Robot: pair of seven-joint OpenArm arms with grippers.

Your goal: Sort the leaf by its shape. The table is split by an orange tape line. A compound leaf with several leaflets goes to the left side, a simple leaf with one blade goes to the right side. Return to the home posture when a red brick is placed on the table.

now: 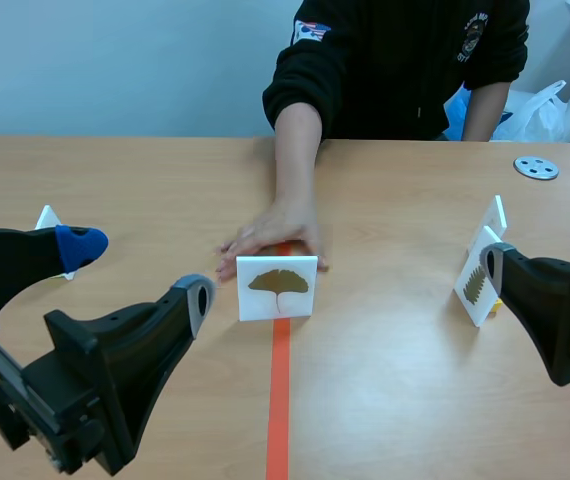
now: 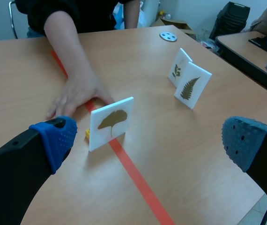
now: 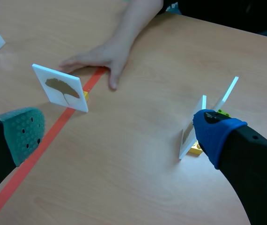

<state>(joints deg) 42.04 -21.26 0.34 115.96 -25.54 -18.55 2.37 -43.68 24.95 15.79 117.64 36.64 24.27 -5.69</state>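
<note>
Leaf card (image 1: pixel 277 287) on the tape line (image 1: pixel 280 390), not yet sorted.
It stands upright mid-table, a person's hand (image 1: pixel 270 238) just behind it; the left gripper (image 1: pixel 140 272) and right gripper (image 1: pixel 545 242) both gape wide, holding nothing. The single fan-shaped blade probably means grasping the card and carrying it right.

A leaf card (image 1: pixel 277 287) stands on the tape line (image 1: pixel 279 400) at the centre of the table (image 1: pixel 165 180), with a person's hand (image 1: pixel 275 240) just behind it at 12 o'clock. A fern card (image 1: pixel 476 287) and another card (image 1: pixel 496 214) behind it stand at 3 o'clock. A fourth card (image 1: pixel 49 218) is at 9 and a disc (image 1: pixel 536 167) at 2.
</note>
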